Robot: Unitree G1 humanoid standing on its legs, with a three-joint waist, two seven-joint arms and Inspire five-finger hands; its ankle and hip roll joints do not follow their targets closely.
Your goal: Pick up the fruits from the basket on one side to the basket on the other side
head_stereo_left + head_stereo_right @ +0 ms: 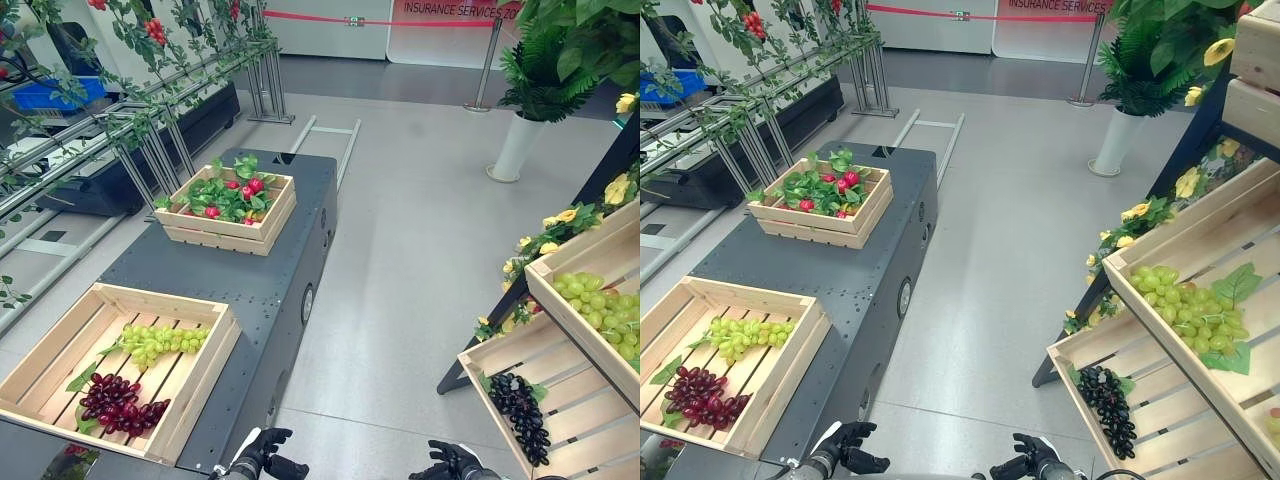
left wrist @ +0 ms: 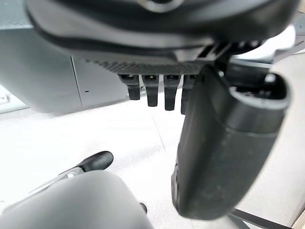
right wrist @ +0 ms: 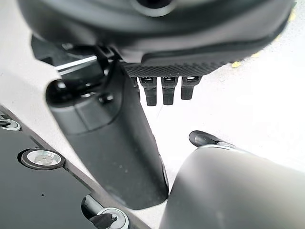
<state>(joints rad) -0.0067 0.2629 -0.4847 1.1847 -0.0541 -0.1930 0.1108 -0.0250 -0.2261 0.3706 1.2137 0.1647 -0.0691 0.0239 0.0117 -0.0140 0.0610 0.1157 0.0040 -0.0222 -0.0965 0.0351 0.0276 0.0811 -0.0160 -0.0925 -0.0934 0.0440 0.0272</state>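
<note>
Left hand (image 1: 262, 450) and right hand (image 1: 448, 462) hang low, fingers relaxed, gripping nothing. Green grapes (image 1: 160, 343) and red grapes (image 1: 120, 402) lie in the left crate (image 1: 203, 385). The shelf crate (image 1: 585, 425) stands on the right. Bunches probably light, floppy and easily crushed. Best pinched at the stem or cupped underneath.

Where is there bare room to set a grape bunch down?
Bare slats in the near crate, left of the green grapes and red grapes; bare slats in the lower shelf crate, right of the black grapes; bare tabletop between the table's crates. The far crate is crowded with leaves.
</note>
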